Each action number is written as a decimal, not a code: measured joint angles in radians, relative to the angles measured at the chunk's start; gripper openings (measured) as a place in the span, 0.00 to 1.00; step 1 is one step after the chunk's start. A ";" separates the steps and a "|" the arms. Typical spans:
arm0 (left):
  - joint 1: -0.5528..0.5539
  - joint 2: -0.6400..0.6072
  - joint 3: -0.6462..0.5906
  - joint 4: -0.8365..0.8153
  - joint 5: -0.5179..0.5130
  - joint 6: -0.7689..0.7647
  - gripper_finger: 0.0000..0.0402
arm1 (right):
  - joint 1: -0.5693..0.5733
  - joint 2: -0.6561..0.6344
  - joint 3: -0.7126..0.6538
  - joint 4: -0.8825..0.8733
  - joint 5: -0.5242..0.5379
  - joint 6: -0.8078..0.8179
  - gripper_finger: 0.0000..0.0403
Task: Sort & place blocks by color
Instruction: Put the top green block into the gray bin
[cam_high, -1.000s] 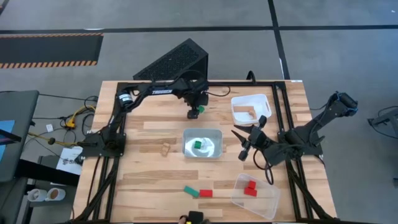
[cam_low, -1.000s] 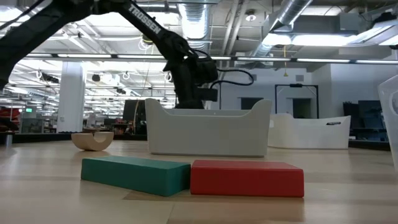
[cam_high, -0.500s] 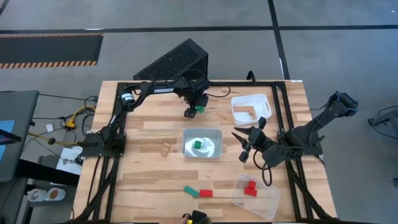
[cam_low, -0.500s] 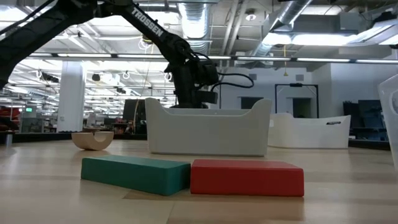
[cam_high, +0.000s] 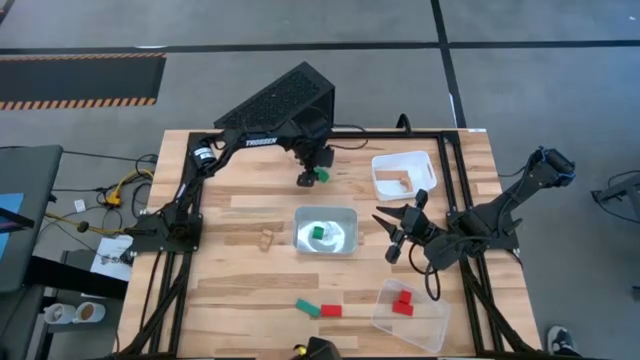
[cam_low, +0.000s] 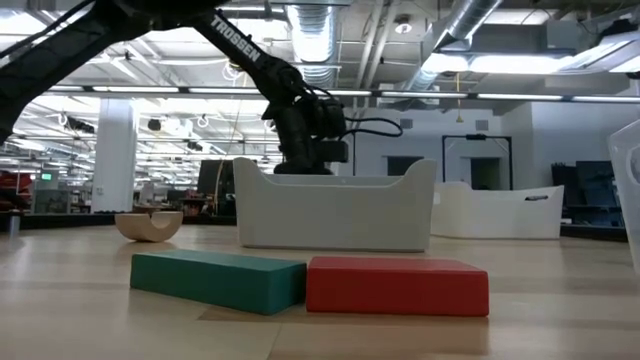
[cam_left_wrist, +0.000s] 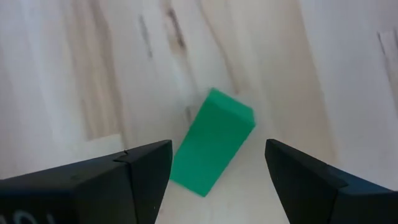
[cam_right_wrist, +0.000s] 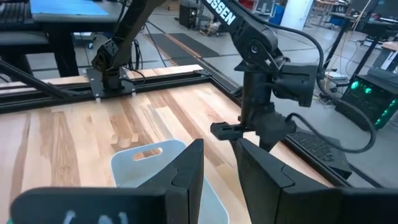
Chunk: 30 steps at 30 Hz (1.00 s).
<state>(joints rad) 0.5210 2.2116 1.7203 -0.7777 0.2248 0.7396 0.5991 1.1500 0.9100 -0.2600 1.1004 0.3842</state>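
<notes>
One green blk (cam_left_wrist: 212, 141) btwn end effector (cam_left_wrist: 214, 163) fingers

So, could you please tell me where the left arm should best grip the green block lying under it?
Probably across the two long sides of the green block, coming straight down. It lies flat and askew between the fingers of the left end effector, so turning the wrist to square up should help.

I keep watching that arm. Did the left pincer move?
Yes. The left pincer only turned a little in place, over the green block.
</notes>
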 joint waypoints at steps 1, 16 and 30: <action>-0.006 0.000 0.000 -0.002 -0.016 0.002 0.60 | -0.003 0.000 0.000 0.001 0.000 -0.006 0.29; -0.029 0.000 0.000 -0.003 -0.065 0.045 0.63 | -0.026 0.000 0.000 0.008 0.000 -0.037 0.29; -0.072 -0.003 0.071 -0.102 0.011 0.113 0.63 | -0.026 0.000 0.000 0.007 0.000 -0.042 0.29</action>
<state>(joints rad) 0.4491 2.2086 1.7912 -0.8800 0.2353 0.8527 0.5732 1.1500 0.9100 -0.2531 1.1000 0.3424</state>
